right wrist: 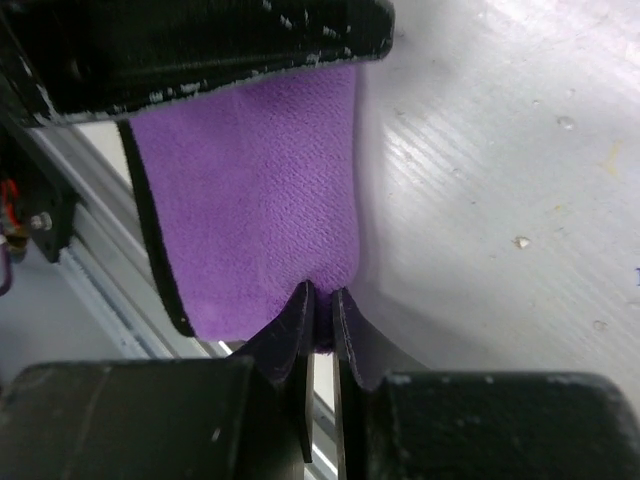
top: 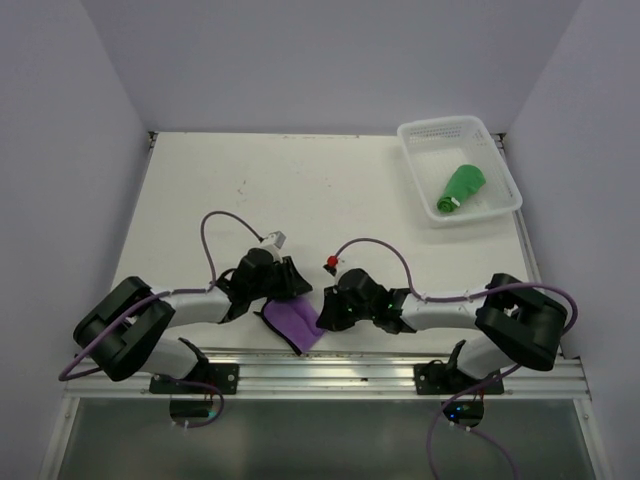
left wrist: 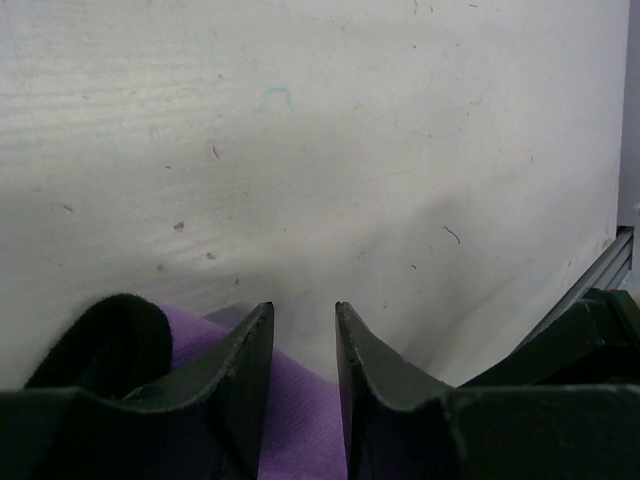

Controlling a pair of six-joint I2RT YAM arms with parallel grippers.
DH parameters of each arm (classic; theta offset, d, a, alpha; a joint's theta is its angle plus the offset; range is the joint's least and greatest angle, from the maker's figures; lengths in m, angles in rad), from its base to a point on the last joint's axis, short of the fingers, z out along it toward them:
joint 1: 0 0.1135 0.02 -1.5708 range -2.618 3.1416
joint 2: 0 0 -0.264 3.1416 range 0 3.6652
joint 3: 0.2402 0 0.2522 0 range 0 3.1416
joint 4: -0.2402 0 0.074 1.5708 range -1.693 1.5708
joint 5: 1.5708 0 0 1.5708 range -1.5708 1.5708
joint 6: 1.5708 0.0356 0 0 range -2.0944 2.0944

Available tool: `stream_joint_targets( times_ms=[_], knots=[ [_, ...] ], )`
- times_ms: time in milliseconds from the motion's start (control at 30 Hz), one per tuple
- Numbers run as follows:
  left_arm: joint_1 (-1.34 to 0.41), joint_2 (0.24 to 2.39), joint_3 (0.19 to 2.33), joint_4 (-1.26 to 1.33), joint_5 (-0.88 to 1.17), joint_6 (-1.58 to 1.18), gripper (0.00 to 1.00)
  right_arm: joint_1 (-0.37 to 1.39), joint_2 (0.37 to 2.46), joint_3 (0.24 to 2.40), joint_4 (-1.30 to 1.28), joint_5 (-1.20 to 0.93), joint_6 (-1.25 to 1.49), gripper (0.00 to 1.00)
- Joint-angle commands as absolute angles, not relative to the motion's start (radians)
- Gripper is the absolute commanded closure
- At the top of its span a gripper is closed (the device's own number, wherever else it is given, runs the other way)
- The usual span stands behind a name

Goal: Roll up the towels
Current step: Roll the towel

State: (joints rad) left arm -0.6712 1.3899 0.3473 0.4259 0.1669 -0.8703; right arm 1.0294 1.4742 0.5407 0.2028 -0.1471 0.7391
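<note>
Seen from above, the left arm (top: 255,285) and right arm (top: 360,305) at lower centre cover only a small part of the purple cloth with black edging (top: 295,322). In the left wrist view it runs off the bottom edge behind the dark fingers (left wrist: 245,385). In the right wrist view a black housing (right wrist: 200,40) along the top hides its far edge.

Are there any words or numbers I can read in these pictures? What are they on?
No text can be read anywhere.
White tag by the left arm: too small to read.
Teal squiggle on the table: a scribble, no clear letter.
</note>
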Motion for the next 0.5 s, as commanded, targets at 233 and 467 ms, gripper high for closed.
stream_joint_targets(
  times_ms=[233, 467],
  knots=[
    [-0.635, 1.397, 0.498, 0.247, 0.104, -0.787, 0.64, 1.193, 1.434, 0.554, 0.167, 0.412, 0.634, 1.00],
    [-0.626, 1.387, 0.506, 0.227, 0.104, -0.785, 0.64, 1.287, 1.465, 0.641, 0.055, 0.650, 0.572, 1.00]
  ],
)
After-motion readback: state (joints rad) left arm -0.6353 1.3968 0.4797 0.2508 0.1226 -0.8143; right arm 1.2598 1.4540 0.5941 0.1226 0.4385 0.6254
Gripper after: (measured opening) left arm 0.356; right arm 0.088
